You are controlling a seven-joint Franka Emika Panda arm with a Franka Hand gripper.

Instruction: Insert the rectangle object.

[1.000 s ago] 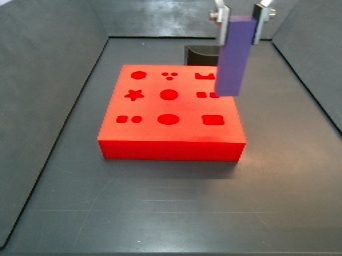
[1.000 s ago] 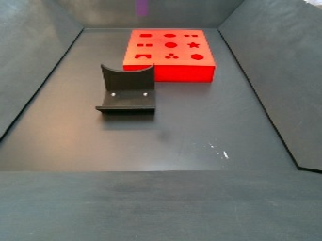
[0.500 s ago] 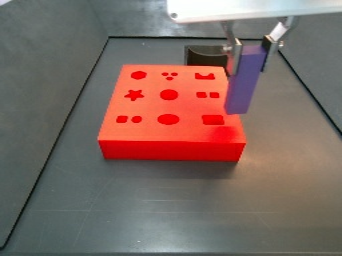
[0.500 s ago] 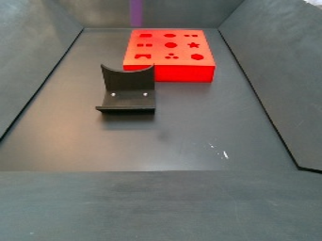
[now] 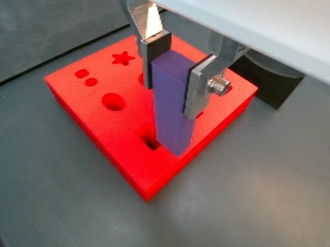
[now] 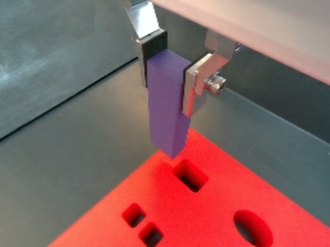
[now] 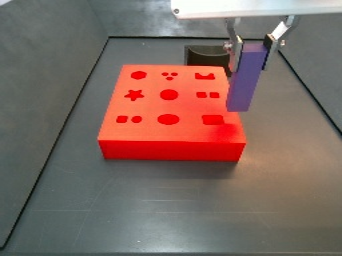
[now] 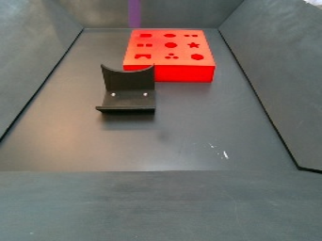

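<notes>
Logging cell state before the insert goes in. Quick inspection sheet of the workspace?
Surface: dark grey floor, bare apart from the items below.
Job's things: purple-blue bar held upright, lower end above the edge beside the rectangular slot of the red block; not yet inserted.
Clutter: dark grey curved piece on the floor, apart from the block.
Claw: claw above the block's edge, fingers clamped on the bar's upper part.
Cables: nothing seen.
Surroundings: grey enclosure walls around the floor.

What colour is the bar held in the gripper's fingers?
Purple-blue: the rectangle object in the gripper above the red block, clearest in a wrist view.
</notes>
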